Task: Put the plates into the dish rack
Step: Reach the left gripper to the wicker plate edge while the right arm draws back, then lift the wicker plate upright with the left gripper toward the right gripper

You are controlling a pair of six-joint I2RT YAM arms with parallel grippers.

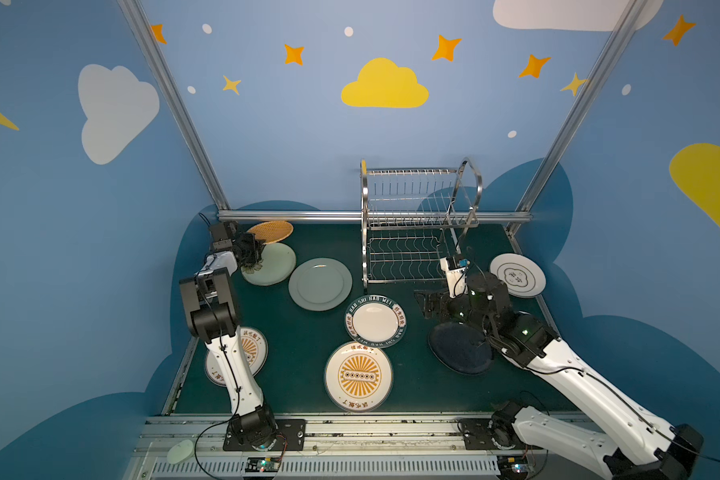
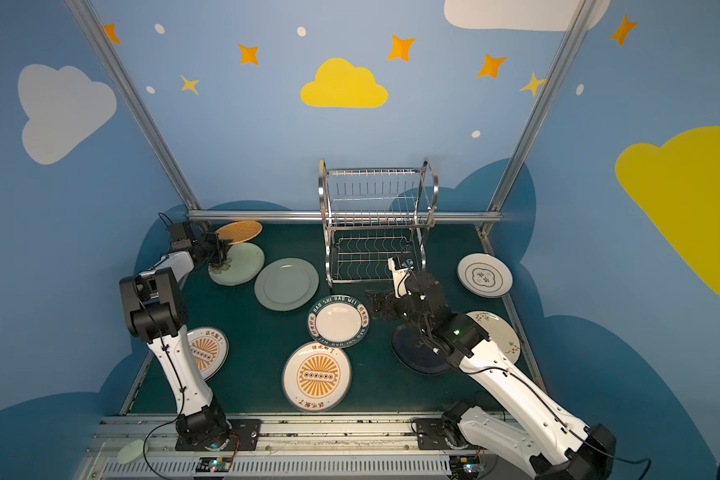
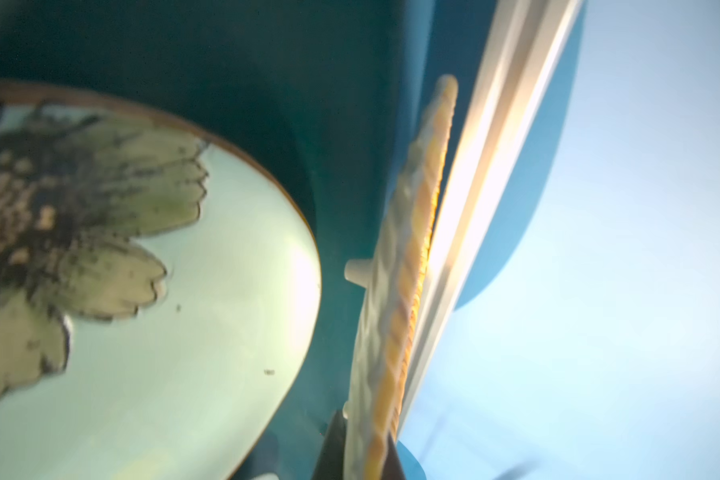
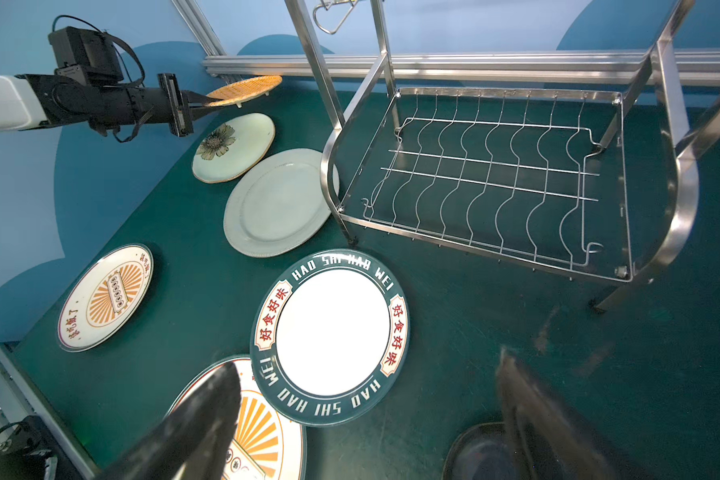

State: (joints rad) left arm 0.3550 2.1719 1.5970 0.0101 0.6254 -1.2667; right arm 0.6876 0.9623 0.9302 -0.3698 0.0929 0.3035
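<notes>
My left gripper (image 1: pixel 262 243) (image 3: pixel 366 451) is shut on the rim of the orange woven plate (image 1: pixel 272 230) (image 4: pixel 244 88) at the back left, close to the back rail. Beside it lie the floral pale green plate (image 1: pixel 273 266) (image 3: pixel 184 332) and the grey-green plate (image 1: pixel 320 284). The lettered plate (image 1: pixel 375 321) (image 4: pixel 333 332), a sunburst plate (image 1: pixel 358 376) and the black plate (image 1: pixel 458 349) lie flat nearer the front. The empty dish rack (image 1: pixel 412 224) (image 4: pixel 495 174) stands at the back. My right gripper (image 1: pixel 422 303) (image 4: pixel 366 365) hovers open between the lettered and black plates.
A second sunburst plate (image 1: pixel 255 353) lies partly under my left arm. A white plate with a dark emblem (image 1: pixel 517 275) sits right of the rack, and another white plate (image 2: pixel 501 336) lies under my right arm. An aluminium rail (image 1: pixel 292 215) runs along the table's back edge.
</notes>
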